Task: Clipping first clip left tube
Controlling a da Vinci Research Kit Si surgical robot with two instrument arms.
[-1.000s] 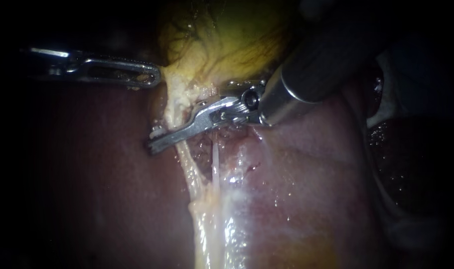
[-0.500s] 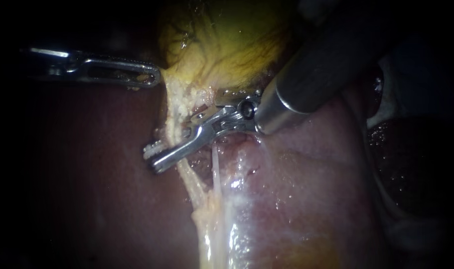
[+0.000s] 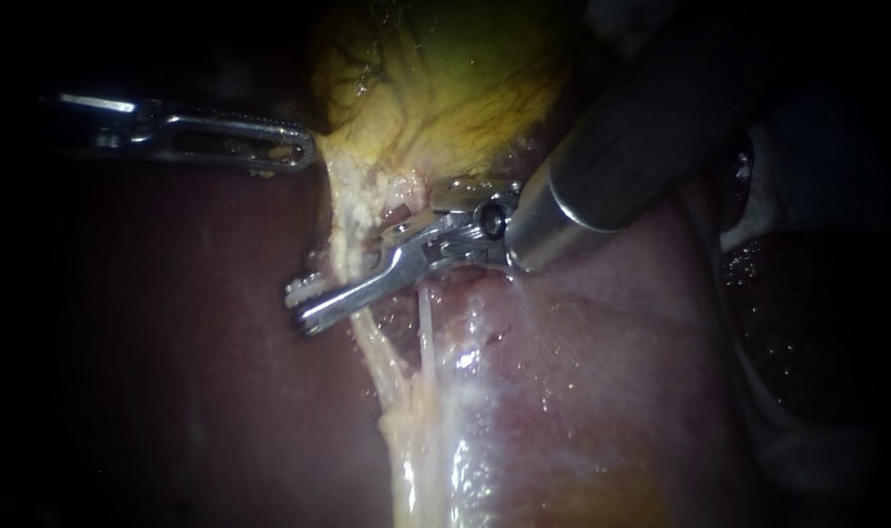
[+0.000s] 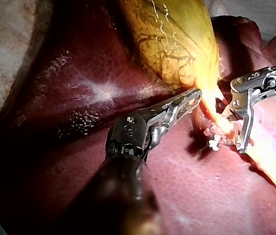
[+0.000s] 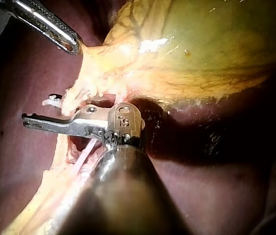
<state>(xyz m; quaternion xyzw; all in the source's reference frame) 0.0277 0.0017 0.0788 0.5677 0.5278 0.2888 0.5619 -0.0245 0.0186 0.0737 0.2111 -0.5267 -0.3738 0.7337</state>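
Note:
The yellow-green gallbladder (image 3: 445,78) lies on the dark red liver (image 3: 582,372). Two pale tubes run down from its neck: the thicker left tube (image 3: 372,342) and a thin right tube (image 3: 423,323). My right instrument (image 3: 303,303) reaches across from the upper right. Its jaws are open and straddle the left tube, with a white clip (image 3: 306,286) at the tip. The left wrist view shows the same jaws (image 4: 231,139) astride the tube. My left instrument (image 3: 303,154) is shut on the gallbladder's edge near the neck and holds it taut (image 4: 194,95).
Frayed pale tissue (image 3: 352,215) hangs along the gallbladder neck above the right instrument's jaws. The right instrument's thick grey shaft (image 3: 601,166) covers the upper right. Wet liver surface (image 3: 484,391) glistens beside the tubes.
The right instrument's jaws have slid a little down and left across the left tube and turned, so a gap now shows between them. The left instrument has not moved.

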